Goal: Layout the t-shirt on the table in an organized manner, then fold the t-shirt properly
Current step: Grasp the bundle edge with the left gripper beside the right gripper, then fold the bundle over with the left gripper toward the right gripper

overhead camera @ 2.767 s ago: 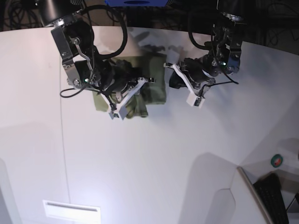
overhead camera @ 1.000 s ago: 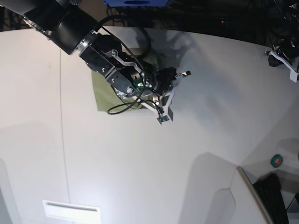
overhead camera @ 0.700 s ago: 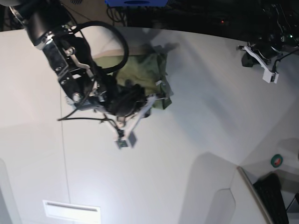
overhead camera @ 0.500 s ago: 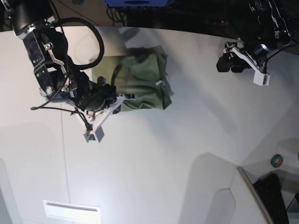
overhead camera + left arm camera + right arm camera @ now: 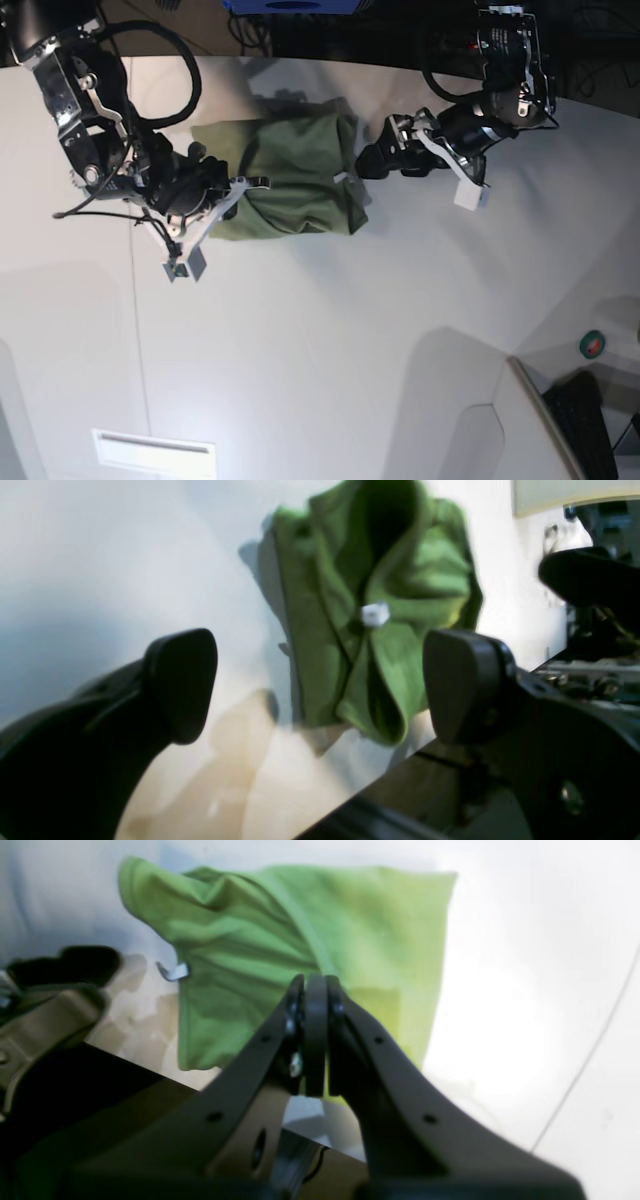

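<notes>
Now back beside the bunched t-shirt (image 5: 290,185) with left pincer (image 5: 320,680) newly spread, right pincer (image 5: 312,1040) pressed together empty: spreading still pending.

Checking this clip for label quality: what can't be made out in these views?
- Base view: the right arm covers the left end of the t-shirt, so the fold there is hidden.
- Right wrist view: the closed right gripper blocks the shirt's near edge; whether it touches cloth is unclear.
- Left wrist view: blurred; the tag cannot be read, and the open left gripper hides part of the table.
</notes>
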`<state>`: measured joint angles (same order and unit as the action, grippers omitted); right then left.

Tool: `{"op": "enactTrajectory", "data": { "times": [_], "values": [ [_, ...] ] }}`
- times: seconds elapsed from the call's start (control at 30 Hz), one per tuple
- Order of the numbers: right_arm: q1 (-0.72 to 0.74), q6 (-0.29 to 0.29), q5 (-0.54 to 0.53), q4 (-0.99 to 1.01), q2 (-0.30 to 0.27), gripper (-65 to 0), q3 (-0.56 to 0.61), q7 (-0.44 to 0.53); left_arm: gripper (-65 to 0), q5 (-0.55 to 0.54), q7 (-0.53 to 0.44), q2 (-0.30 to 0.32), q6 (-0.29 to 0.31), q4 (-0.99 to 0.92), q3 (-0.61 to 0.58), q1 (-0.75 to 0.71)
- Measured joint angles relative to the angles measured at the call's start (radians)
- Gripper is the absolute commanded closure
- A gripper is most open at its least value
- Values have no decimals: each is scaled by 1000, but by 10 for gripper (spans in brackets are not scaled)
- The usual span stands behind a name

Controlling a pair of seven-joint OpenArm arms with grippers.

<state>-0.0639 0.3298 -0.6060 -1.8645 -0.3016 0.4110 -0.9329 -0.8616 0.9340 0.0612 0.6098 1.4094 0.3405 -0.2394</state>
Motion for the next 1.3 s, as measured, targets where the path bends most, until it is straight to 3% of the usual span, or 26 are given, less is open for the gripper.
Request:
{"op": "enactTrajectory", "data": {
  "times": [0.2, 0.37, 0.47, 0.57, 0.7, 0.73, 0.77, 0.9, 1.1, 1.2, 1.3],
  "values": [
    [-86, -4, -3, -11, -18, 0, -153, 103, -609, -4, -123, 6, -60, -37, -169, 14],
    [-129, -7, -16, -10, -17, 0, -158, 134, -607, -5, -168, 10, -130, -122, -212, 37],
    [-134, -7, -11, -10, -41, 0, -159, 142, -591, -31, -191, 15, -143, -201, -241, 92],
    [-137, -5, 1, -10, -45, 0, -163, 151, -441, -29, -195, 8, -162, -257, -275, 138],
    [-163, -5, -16, -9, -38, 0, -187, 143, -117, -23, -189, 47, -166, -308, -362, 167],
    [-169, -5, -14, -9, -33, 0, -209, 145, -30, -22, -186, 61, -190, -317, -387, 176],
    [-173, -5, -8, -9, -34, 0, -230, 143, 0, -27, -183, 71, -204, -321, -410, 188],
    [-186, -5, -8, -9, -36, 0, -311, 147, 0, -46, -176, 132, -303, -318, -516, 245],
    [-213, -5, -7, -8, -40, 0, -387, 148, 0, -37, -177, 275, -325, -317, -859, 425],
    [-216, -5, -7, -8, -40, 0, -385, 145, 0, -34, -168, 319, -332, -325, -1148, 588],
    [-227, -5, -9, -8, -32, 0, -386, 146, 0, -23, -166, 314, -334, -326, -1435, 748]
  ]
}}
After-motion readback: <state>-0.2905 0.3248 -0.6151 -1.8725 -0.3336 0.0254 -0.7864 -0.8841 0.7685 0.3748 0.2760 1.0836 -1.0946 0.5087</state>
